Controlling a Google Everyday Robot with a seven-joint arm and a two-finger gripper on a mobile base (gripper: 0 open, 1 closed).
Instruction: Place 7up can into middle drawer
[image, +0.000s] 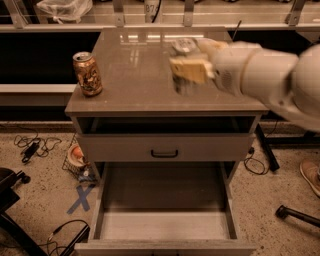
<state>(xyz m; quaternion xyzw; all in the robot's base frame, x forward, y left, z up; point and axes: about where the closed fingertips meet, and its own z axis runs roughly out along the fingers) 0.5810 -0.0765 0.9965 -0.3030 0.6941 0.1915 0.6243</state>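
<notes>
Currently the gripper (185, 69) hangs over the cabinet top (135, 75), fingers (194, 70) clamped on the 7up can (183, 86). The middle drawer (165, 225) lies well below. A hurried descent could strike the drawer front (125, 148).

Scene was dim and warm-toned overall. Light came from overhead near 12 o'clock, leaving streaky glare on the far edge of the tabletop (145, 75), and the rail (75, 27) behind it read bright. Orange can (88, 74) at 10 o'clock was crisp, with a highlight on its lid. Gripper (192, 70) at 1 o'clock, clamped on the 7up can (182, 49), was smeared by motion blur. Arm (270, 75) at 2–3 o'clock was soft-edged and the brightest mass in frame. Slot (165, 125) under the top was near black. Drawer (165, 225) at 6 o'clock had its back half in shadow and its front floor strip lit pale. Floor (40, 185) at 8 o'clock was murky but in focus.
</notes>
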